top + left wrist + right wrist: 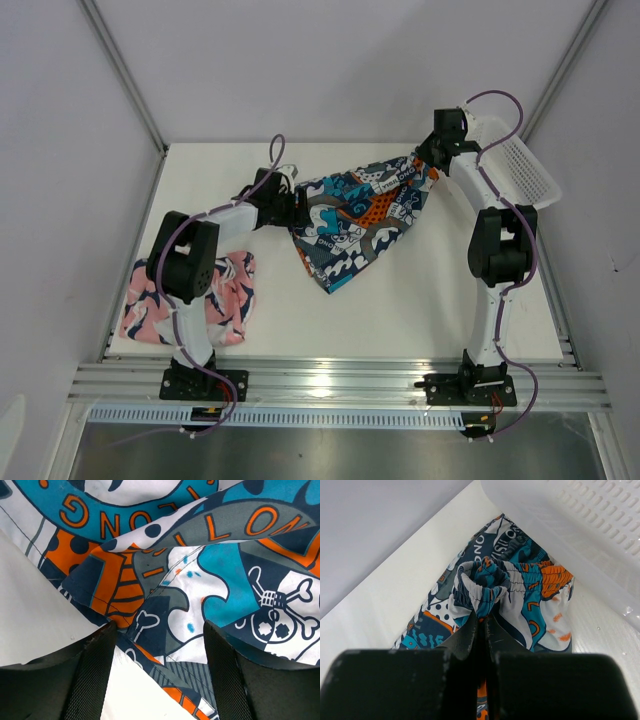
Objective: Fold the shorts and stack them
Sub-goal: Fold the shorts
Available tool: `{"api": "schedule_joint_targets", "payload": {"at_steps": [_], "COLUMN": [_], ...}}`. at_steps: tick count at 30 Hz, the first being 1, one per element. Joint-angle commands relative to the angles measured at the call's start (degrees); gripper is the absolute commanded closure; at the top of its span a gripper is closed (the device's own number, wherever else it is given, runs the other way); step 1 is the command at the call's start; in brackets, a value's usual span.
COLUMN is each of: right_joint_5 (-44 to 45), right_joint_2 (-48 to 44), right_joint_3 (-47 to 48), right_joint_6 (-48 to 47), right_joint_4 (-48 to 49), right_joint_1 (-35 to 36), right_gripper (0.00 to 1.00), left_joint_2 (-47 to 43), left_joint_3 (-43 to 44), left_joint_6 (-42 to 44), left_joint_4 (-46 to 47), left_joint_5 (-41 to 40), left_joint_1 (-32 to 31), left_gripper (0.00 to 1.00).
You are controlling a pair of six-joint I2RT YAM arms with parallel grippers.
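The blue, teal, orange and white patterned shorts [355, 220] are stretched across the middle of the table. My right gripper [428, 158] is shut on their gathered waistband [487, 587] at the far right and holds that corner up. My left gripper [296, 208] sits at the shorts' left edge; in the left wrist view [157, 635] its jaws stand open with the fabric's edge [165, 645] between them. The pink shorts [230, 290] with navy-and-white shapes lie crumpled at the near left, partly hidden under my left arm.
A white mesh plastic basket [520, 165] stands at the far right, close beside my right gripper, and fills the upper right of the right wrist view [580, 535]. Grey walls enclose the table. A metal rail [330, 385] runs along the near edge.
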Motion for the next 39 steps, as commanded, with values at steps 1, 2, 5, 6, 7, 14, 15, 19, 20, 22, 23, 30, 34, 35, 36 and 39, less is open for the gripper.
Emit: {"api": "schedule_joint_targets", "payload": {"at_steps": [1,2,5,6,7,14,15,19,20,22,23,30,34,35,36,39], "right_joint_5": [-0.7,-0.7,-1.0,-1.0,-1.1,-1.1,-1.3,-1.2,-1.2,-1.3,-1.4,-1.6,-1.7,-1.8,-1.9,-2.0], "right_joint_2": [0.0,0.0,0.2,0.3,0.3,0.2,0.3,0.0,0.0,0.0,0.0,0.1,0.2,0.2,0.3,0.2], "right_joint_3": [0.5,0.4,0.4,0.3,0.4,0.3,0.5,0.4,0.5,0.4,0.4,0.4,0.3,0.3,0.4,0.4], "right_joint_6": [-0.1,-0.1,0.0,0.1,0.0,0.1,0.2,0.1,0.2,0.1,0.1,0.2,0.2,0.2,0.2,0.4], "right_joint_4": [2.0,2.1,2.4,2.4,2.3,2.4,2.4,2.4,2.4,2.4,2.4,2.5,2.4,2.4,2.4,2.5], "right_joint_1": [-0.2,-0.2,-0.2,-0.2,-0.2,-0.3,-0.3,-0.3,-0.3,-0.3,-0.3,-0.3,-0.4,-0.4,-0.4,-0.5], "right_gripper": [1.0,1.0,1.0,1.0,1.0,1.0,1.0,1.0,1.0,1.0,1.0,1.0,1.0,1.0,1.0,1.0], "left_joint_2": [0.5,0.5,0.0,0.2,0.7,-0.8,-1.0,-0.7,-0.5,0.3,0.5,-0.3,0.7,0.7,0.6,-0.6], "left_joint_3": [1.0,0.9,0.3,0.5,0.8,-2.8,-3.0,-3.9,-3.7,-3.7,-4.1,-5.1,-2.9,-3.3,-3.3,-4.3], "left_joint_6": [-1.9,-2.0,-2.9,-2.9,-3.0,-5.3,-5.6,-7.2,-7.6,-8.5,-8.9,-12.4,-12.6,-12.5,-12.5,-12.5], "left_joint_4": [0.9,1.0,2.5,2.2,1.5,8.7,9.3,12.2,12.8,13.9,14.8,18.7,17.1,17.1,17.2,17.3], "left_joint_5": [-1.0,-1.1,-1.0,-1.2,-1.7,-2.1,-2.3,-3.4,-3.5,-3.6,-4.0,-8.5,-8.3,-8.2,-7.9,-7.6], "left_joint_1": [0.4,0.4,0.4,0.4,0.4,0.5,0.5,0.5,0.5,0.5,0.5,0.5,0.5,0.5,0.5,0.5], "left_gripper": [0.28,0.28,0.3,0.31,0.31,0.47,0.49,0.53,0.55,0.58,0.64,0.95,1.0,1.0,1.0,1.0]}}
